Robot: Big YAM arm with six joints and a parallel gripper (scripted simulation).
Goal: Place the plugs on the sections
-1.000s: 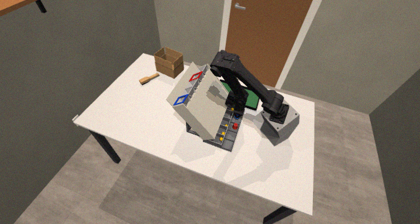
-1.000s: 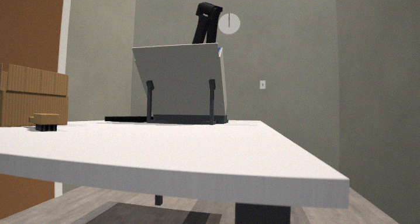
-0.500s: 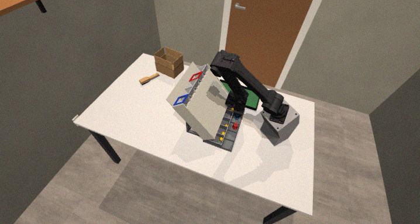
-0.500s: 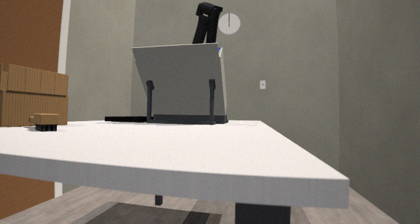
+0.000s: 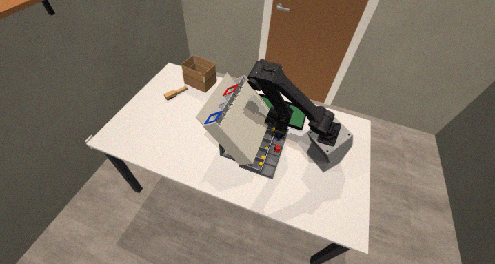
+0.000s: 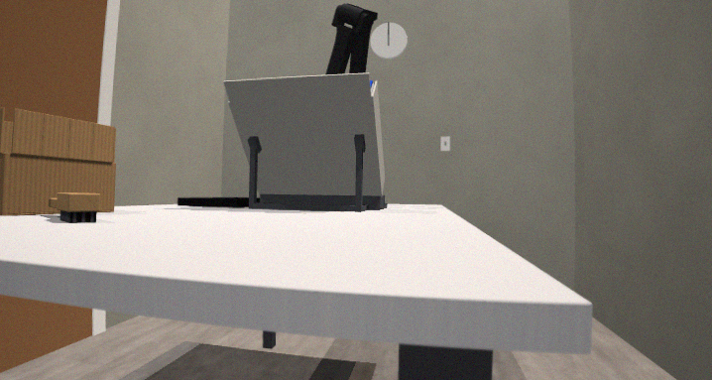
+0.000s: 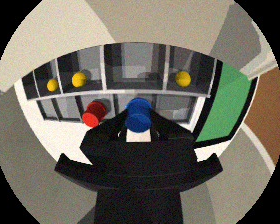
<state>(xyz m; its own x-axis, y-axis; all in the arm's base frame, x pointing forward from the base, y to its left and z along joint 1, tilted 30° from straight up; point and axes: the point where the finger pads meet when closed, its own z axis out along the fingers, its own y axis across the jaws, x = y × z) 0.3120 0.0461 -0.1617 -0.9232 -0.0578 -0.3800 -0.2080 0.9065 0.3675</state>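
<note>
My gripper [image 5: 279, 132] [image 7: 138, 112] is shut on the blue plug [image 5: 278, 136] [image 7: 138, 115] and holds it low over the flat front part of the dark grey sectioned tray [image 5: 270, 172]. The red plug [image 5: 277, 148] [image 7: 94, 113] stands on the flat front part of a neighbouring section. Yellow marbles [image 5: 266, 147] [image 7: 78, 79] [image 7: 183, 79] lie in several back bins; the bin right behind the blue plug looks empty. The tilted cover [image 5: 242, 123] [image 6: 308, 138] hides the pipes. The red-banded funnel [image 5: 230, 89] and the blue-banded funnel [image 5: 212, 117] sit at its top. In the exterior view the cover hides my gripper.
A green tray [image 5: 296, 118] [image 7: 227, 106] lies behind the sections, next to the arm's base [image 5: 328, 143]. A cardboard box [image 5: 198, 72] [image 6: 55, 163] and a wooden brush [image 5: 175, 92] [image 6: 74, 203] are at the far table corner.
</note>
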